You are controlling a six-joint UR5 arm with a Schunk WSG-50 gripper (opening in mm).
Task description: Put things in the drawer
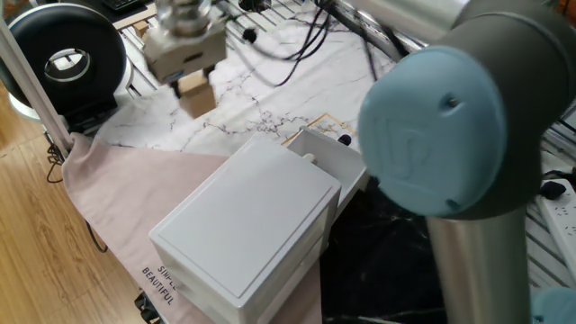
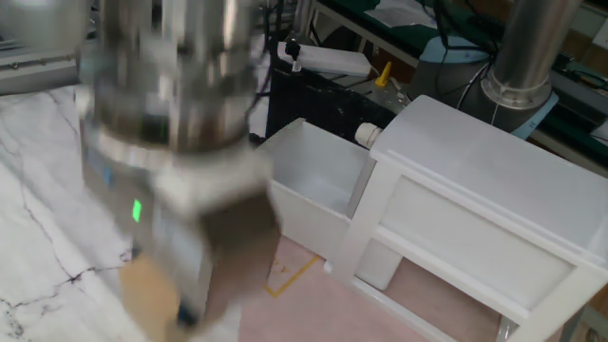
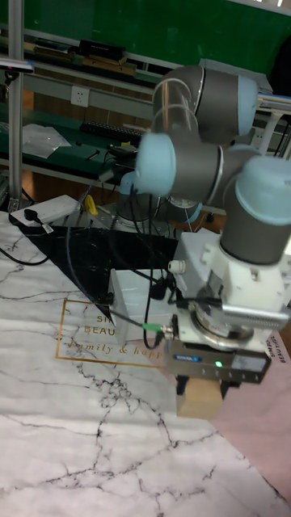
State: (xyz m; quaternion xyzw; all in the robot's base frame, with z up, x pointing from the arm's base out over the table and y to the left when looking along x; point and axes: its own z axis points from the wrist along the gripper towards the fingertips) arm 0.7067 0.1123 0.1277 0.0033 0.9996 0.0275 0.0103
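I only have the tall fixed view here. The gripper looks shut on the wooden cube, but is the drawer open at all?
Observer: Yes. The drawer is pulled out of the white cabinet.
Operator: Anything inside it already?
Observer: The part of its inside that shows is bare white.
Operator: Is the cube over it?
Observer: No. The gripper holds the cube off to the side, above the marble table.
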